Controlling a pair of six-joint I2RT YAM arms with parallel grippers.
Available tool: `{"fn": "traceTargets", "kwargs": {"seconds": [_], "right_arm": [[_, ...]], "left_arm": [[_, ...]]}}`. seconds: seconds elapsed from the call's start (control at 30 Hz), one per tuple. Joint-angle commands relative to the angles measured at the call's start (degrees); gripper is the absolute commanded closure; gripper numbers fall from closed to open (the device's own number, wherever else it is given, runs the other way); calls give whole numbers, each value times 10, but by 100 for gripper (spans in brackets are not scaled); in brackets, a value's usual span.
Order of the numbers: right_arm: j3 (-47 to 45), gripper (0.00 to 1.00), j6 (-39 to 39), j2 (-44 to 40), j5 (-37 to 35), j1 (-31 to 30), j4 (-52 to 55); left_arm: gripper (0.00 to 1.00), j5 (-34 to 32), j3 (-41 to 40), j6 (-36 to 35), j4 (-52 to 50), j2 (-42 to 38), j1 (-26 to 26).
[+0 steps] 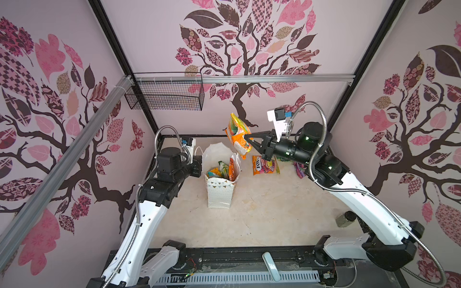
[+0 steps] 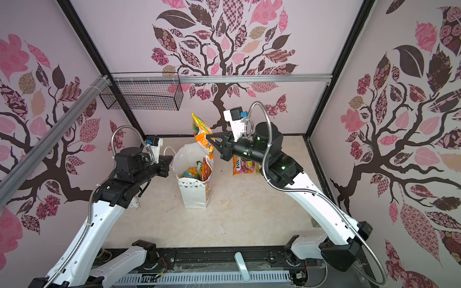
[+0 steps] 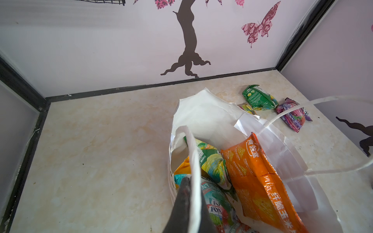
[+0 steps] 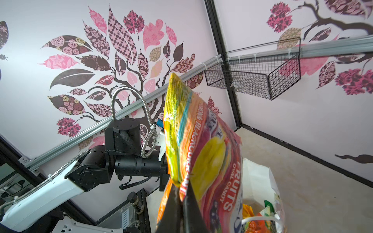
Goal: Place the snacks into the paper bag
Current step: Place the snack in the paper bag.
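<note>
1. My right gripper is clamped on the lower part of an orange-and-yellow candy pouch. It holds the pouch upright in the air over the far part of the tabletop, beside and above the bag's mouth. I judge it isn't over the opening yet.
2. My left gripper is pinched closed on the white handle of the paper bag. The bag stands upright left of centre, toward the far edge.
3. To do this well, I'd carry the pouch leftward until its lower edge is over the opening, then lower it narrow edge first. I'd let go only once it is below the rim.
4. The rim is crumpled and the bag looks light, so a snag could tip it. I'd hold the left grip steady.
5. Count of snacks:
   - In the air: one.
   - In the bag: at least four, namely an orange pouch, a green-yellow pouch, a teal FOX'S pouch and a yellow corner.
   - Loose near the far right corner: three, namely an orange FOX'S pouch, a green pouch and a purple pouch.
6. Also one bag, one jar by the right edge and one wire basket on the wall.
</note>
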State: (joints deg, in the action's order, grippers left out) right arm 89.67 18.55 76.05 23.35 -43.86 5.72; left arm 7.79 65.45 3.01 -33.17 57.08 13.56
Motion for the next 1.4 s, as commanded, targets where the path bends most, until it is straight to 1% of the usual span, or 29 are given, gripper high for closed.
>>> {"fn": "traceTargets", "kwargs": {"seconds": [0.0,0.23,0.57,0.7,1.1,1.37], "right_arm": [[19,100,-17,26,-35,-36,-17],[-12,100,21,52,-31,-40,-52],[-35,100,21,88,-44,-40,-54],[-36,100,28,103,-31,-40,-49],[-53,100,66,127,18,-40,-80],[-58,100,74,145,37,-40,-81]], "left_arm": [[100,-2,-12,-5,12,-12,2],[100,-4,-13,-5,13,-15,2],[100,-5,-13,-6,12,-12,2],[100,-7,-12,-7,12,-13,2],[100,-8,-13,-7,11,-13,2],[100,-7,-12,-7,11,-13,2]]}}
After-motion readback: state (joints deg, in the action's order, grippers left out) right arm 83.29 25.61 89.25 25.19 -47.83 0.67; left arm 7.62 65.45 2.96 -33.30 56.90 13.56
